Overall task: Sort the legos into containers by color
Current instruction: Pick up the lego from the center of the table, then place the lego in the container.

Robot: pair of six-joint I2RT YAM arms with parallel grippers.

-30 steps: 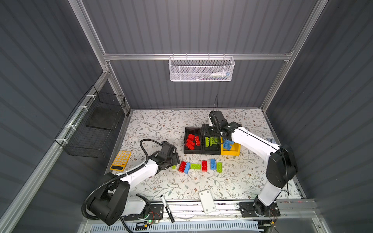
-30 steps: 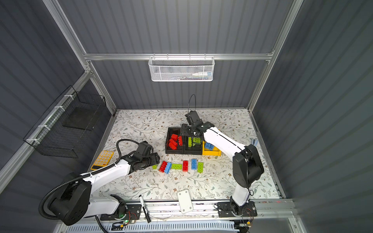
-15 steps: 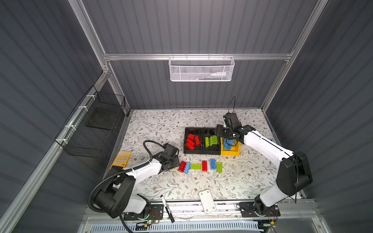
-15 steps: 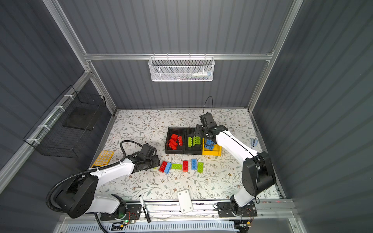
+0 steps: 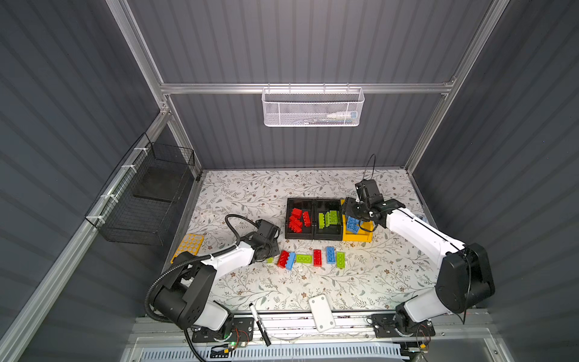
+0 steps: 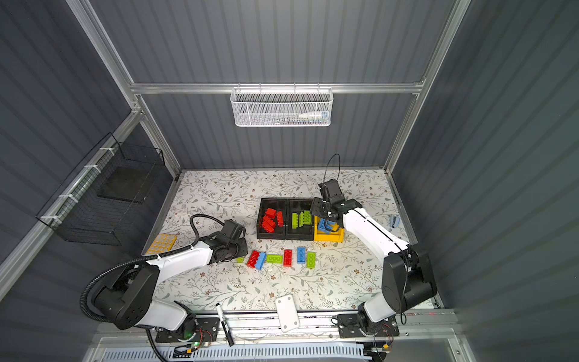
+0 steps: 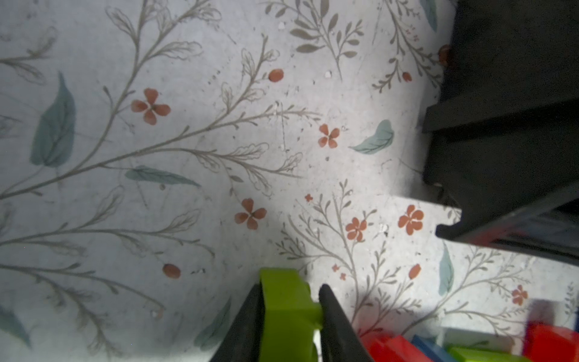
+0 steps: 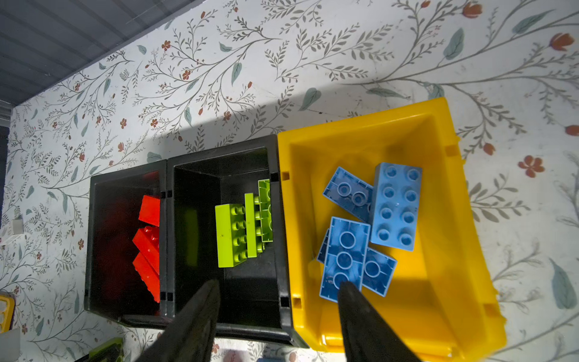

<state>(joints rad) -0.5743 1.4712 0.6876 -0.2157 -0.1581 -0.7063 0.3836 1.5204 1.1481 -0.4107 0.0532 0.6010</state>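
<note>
left pincer (image 7: 289,290) pinches green lego (image 7: 285,310) on floral tabletop (image 7: 188,131); grey walls (image 5: 282,47).

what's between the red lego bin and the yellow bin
The black bin holding lime green legos, in one row with both; clearest in the right wrist view.

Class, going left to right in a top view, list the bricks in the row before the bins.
In order: gripped lime brick, red brick, blue brick, lime brick, second red brick, second blue brick, second lime brick.
</note>
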